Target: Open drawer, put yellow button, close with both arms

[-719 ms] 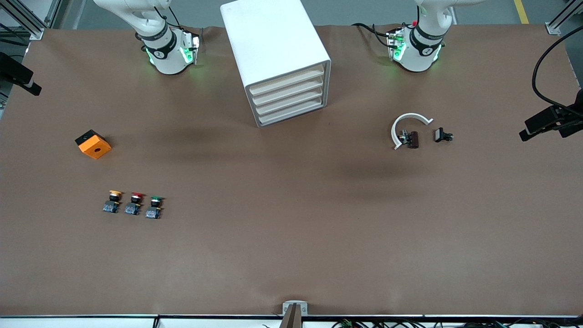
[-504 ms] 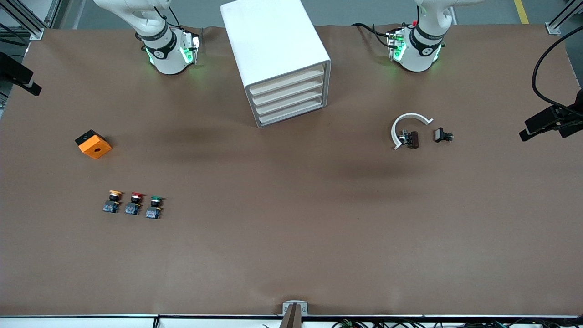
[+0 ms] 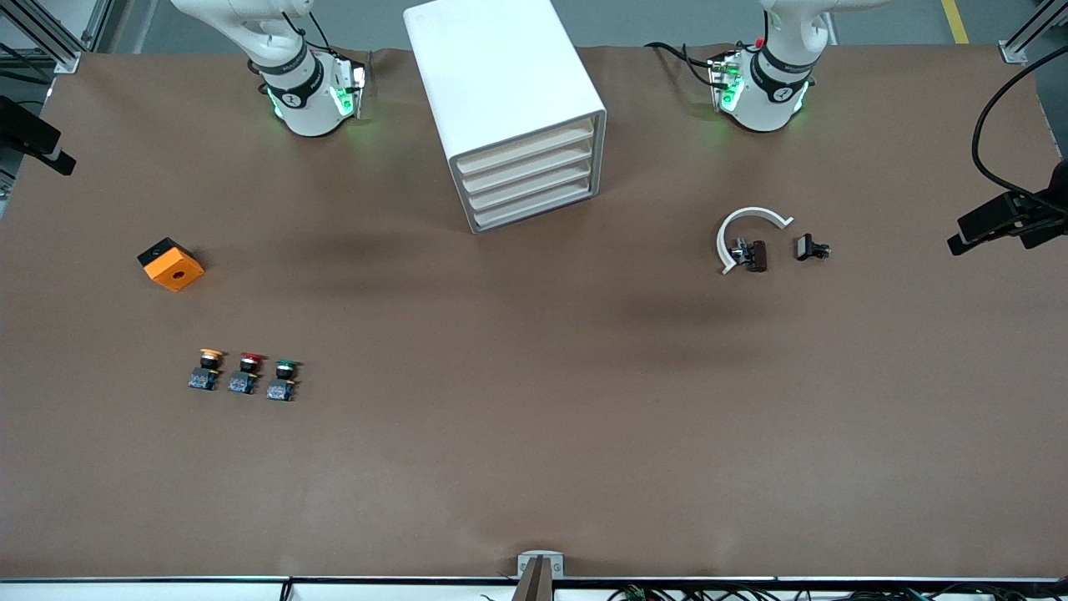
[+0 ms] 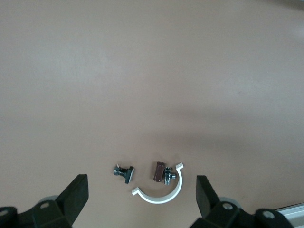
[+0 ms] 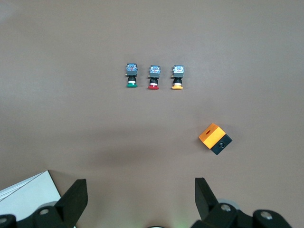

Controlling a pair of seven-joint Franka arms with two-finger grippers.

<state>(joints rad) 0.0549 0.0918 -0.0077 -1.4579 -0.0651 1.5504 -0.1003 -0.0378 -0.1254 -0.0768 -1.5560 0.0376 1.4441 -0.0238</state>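
Note:
The white cabinet [image 3: 501, 75] stands between the arm bases, its four cream drawer fronts all shut; the drawer [image 3: 526, 143] is the uppermost. The yellow button [image 3: 208, 368] stands on the table toward the right arm's end, in a row with a red-capped button [image 3: 246, 372] and a green-capped one [image 3: 284, 378]; it also shows in the right wrist view [image 5: 177, 77]. My right gripper [image 5: 140, 190] is open and empty, high over the table. My left gripper [image 4: 141, 187] is open and empty, high over a white curved clip [image 4: 159, 192]. Both grippers show in the front view.
An orange box with a hole [image 3: 170, 264] lies farther from the front camera than the buttons. The white curved clip [image 3: 747, 234], a brown piece [image 3: 757, 255] and a small black part [image 3: 811, 248] lie toward the left arm's end. A cabinet corner [image 5: 23, 194] shows in the right wrist view.

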